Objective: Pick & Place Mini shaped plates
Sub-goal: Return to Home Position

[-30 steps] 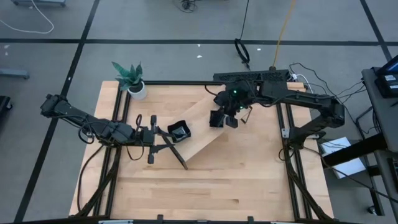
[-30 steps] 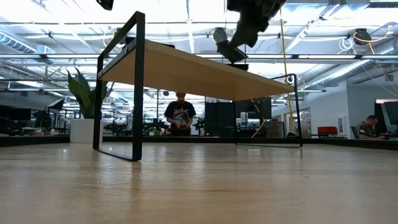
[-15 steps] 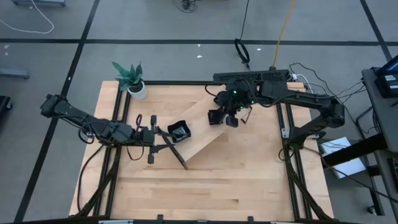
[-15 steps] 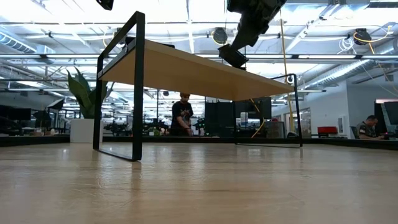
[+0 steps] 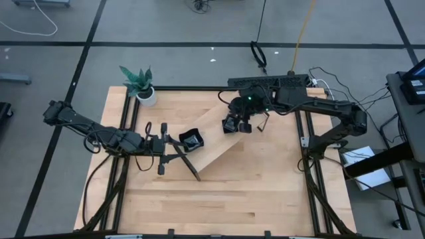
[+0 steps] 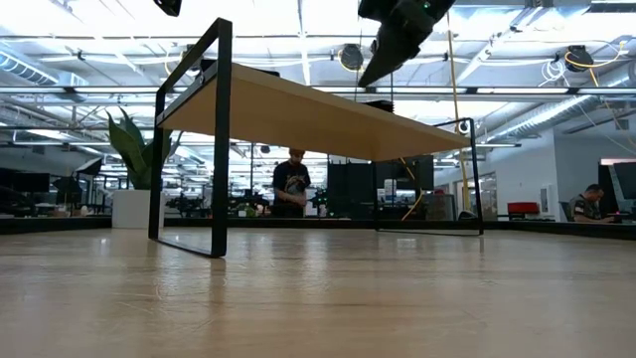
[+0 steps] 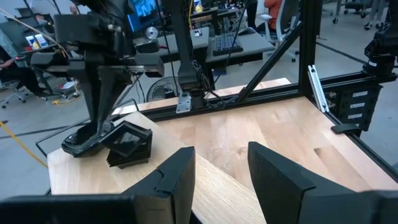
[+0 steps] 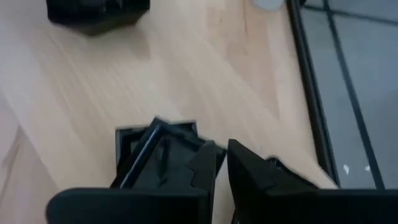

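A pale wooden shelf with black end rails lies slantwise at the table's middle. A stack of small glossy black plates stands on its left part and also shows in the right wrist view. My right gripper is over the shelf's far right part, nearly shut beside a square black plate. My left gripper waits at the shelf's left end rail, open, touching nothing that shows. My right gripper is not holding the square plate, with the fingers coming from above and pointing down. In the low view no plate hangs below the fingers.
A potted plant stands at the table's far left corner. Black frame rails run along the table's left and right sides. The near half of the table is bare wood. A person stands in the room beyond.
My right gripper has shifted slightly toward the table's far side. The stack and the shelf have stayed put.
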